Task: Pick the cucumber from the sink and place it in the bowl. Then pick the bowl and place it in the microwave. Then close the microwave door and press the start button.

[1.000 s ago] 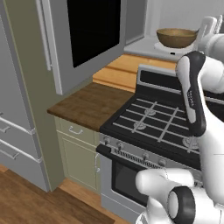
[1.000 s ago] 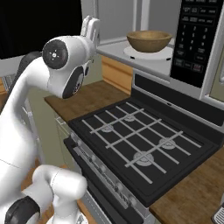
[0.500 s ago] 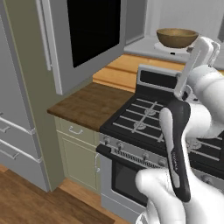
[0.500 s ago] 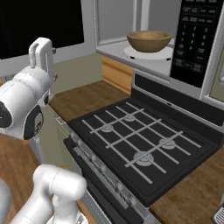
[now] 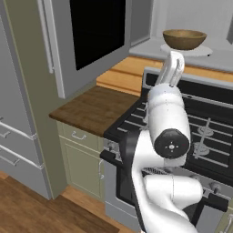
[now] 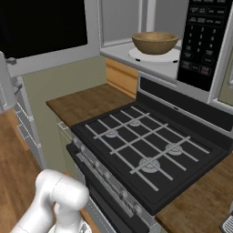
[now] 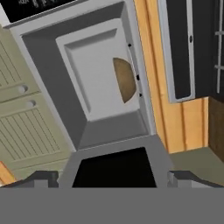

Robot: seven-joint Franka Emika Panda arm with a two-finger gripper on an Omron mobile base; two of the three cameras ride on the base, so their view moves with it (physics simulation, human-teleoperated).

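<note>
The tan bowl [image 5: 184, 38] [image 6: 154, 42] sits on the white turntable [image 6: 170, 55] inside the open microwave [image 6: 205, 36]. The microwave door [image 5: 91, 32] [image 6: 41, 22] stands swung out to the left, black glass in a grey frame. My gripper [image 5: 174, 61] is raised over the stove, left of the bowl and apart from it. In the hand view my gripper [image 7: 113, 178] is open and holds nothing; it faces the microwave cavity with the bowl [image 7: 124, 81] inside and the microwave door [image 7: 113, 170] close in front. The cucumber and the sink are out of view.
A black gas stove [image 6: 145, 145] lies below the microwave. A wooden counter [image 5: 95, 109] sits to its left, with olive cabinet drawers [image 5: 79, 136] beneath. Grey fridge doors [image 5: 13, 136] stand at the far left.
The arm has swung left, away from the microwave opening and toward the open door. The gripper has stayed open. The bowl has not moved.
</note>
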